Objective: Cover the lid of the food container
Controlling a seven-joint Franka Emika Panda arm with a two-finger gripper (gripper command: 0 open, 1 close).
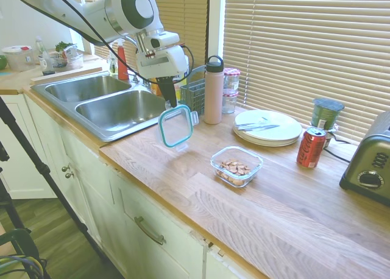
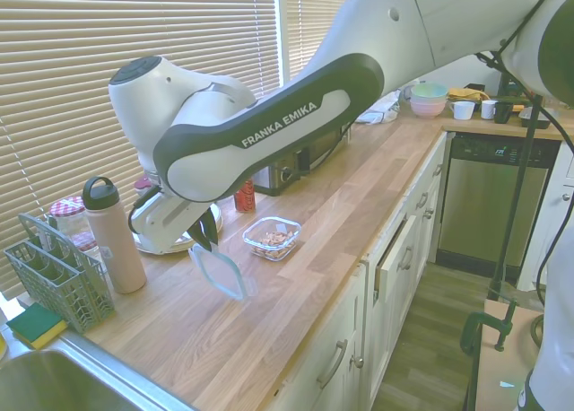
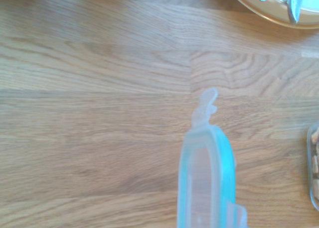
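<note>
The clear lid (image 1: 176, 127) with a teal rim hangs on edge just above the wooden counter, near the sink. My gripper (image 1: 167, 102) is shut on its top edge, also seen from the other side as the gripper (image 2: 207, 240) over the lid (image 2: 221, 272). The lid (image 3: 205, 178) rises edge-on in the wrist view. The food container (image 1: 236, 165), a shallow clear tub with brown nuts, stands open on the counter to the right of the lid, apart from it. The same container (image 2: 272, 237) shows beside the lid; a sliver of the container (image 3: 314, 163) shows at the wrist picture's edge.
A pink bottle (image 1: 213, 90), a green mesh caddy (image 1: 192, 93) and glass jars (image 1: 231, 90) stand behind the lid. A white plate (image 1: 268, 128) with cutlery, a red can (image 1: 311, 147) and a toaster (image 1: 370, 163) lie further right. The double sink (image 1: 103, 102) is left.
</note>
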